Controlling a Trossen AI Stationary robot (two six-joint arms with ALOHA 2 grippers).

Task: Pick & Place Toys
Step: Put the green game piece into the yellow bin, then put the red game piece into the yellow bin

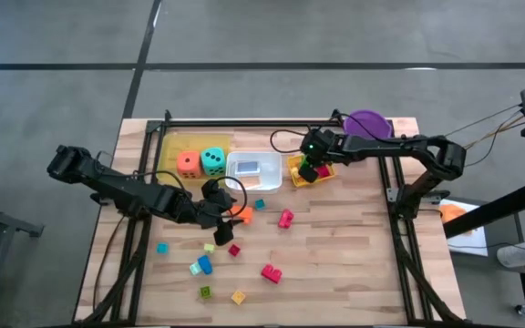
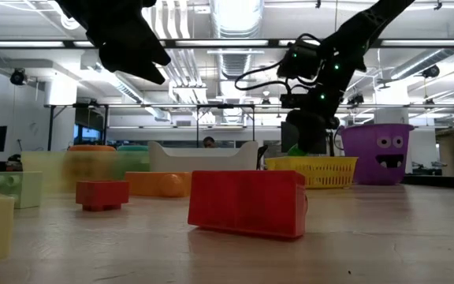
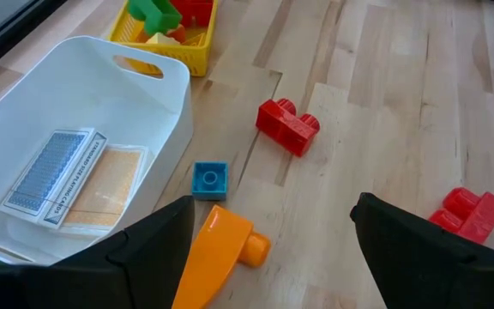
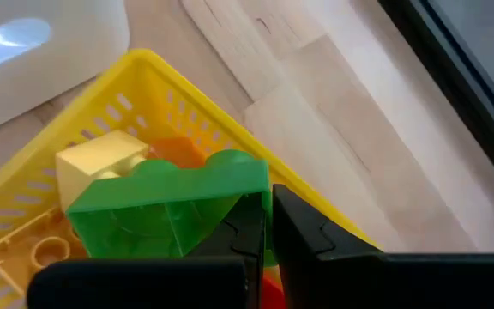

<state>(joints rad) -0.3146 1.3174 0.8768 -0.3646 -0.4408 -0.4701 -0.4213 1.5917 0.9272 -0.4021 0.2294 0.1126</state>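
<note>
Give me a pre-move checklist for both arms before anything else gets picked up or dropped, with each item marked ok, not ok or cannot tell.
1. Left gripper open and empty: ok, fingers spread wide above the table.
2. Orange piece lies between the left fingers, free to grasp: ok.
3. Blue block clear of the white tray: ok, close beside it but apart.
4. Right gripper over the yellow basket: ok.
5. Right gripper shut on the green block: cannot tell; the shut fingertips sit at its edge.
6. Room in the yellow basket for another block: ok, though several already lie inside.
</note>
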